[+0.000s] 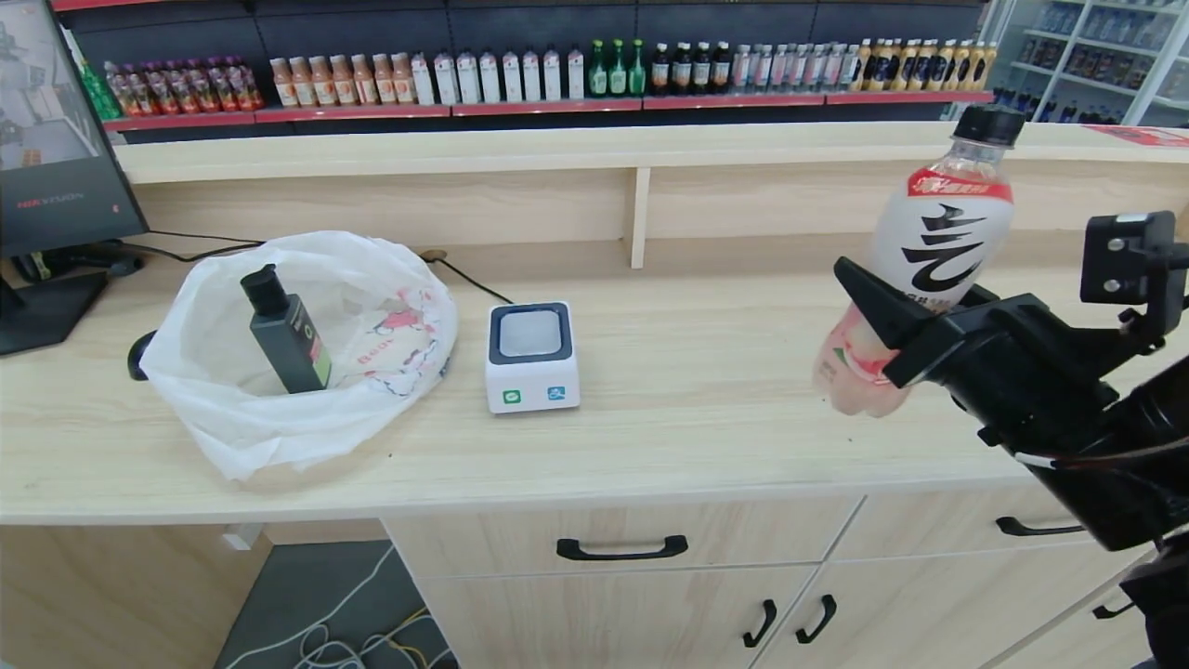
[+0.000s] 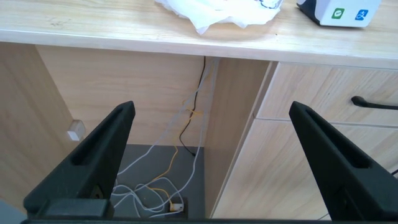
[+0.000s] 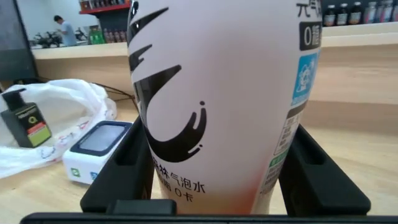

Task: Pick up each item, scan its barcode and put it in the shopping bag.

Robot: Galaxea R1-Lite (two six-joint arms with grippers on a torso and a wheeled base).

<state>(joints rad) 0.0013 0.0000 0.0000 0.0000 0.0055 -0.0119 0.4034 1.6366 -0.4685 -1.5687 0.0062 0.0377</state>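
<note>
The right gripper (image 1: 906, 321) had its jaws clamped on the bottle (image 1: 929, 237), one on each side of its lower half. It held the bottle tilted over the right end of the desk (image 1: 697, 400), lifted off the wood as far as I could tell.

Label-wise, the bottle had a black cap, a red band under the neck, and a white wrap with a big black brush-stroke character. The bottom was pinkish. Close up there was a blue panel and small print down one side.

The scanner (image 1: 531, 358) was well apart from the bottle, a little white box with a dark-framed window on top. It had a green icon and a blue icon on its front. It sat between the bottle and the bag (image 1: 390, 307), just beside the bag, with a black cable running off behind it.

The bag was white plastic with red and pink print, mouth open. A dark bottle (image 1: 288, 339) stood inside it, leaning a bit, with a small green and red label.

A monitor (image 1: 56, 158) stood at the far left of the desk, and behind the counter a shelf (image 1: 548, 107) held rows of drinks.

The left gripper (image 2: 211, 155) hung in front of the desk edge with its jaws wide apart and empty. It faced the open gap beside the drawers (image 2: 323, 93), where cables (image 2: 155, 190) lay on the floor.
</note>
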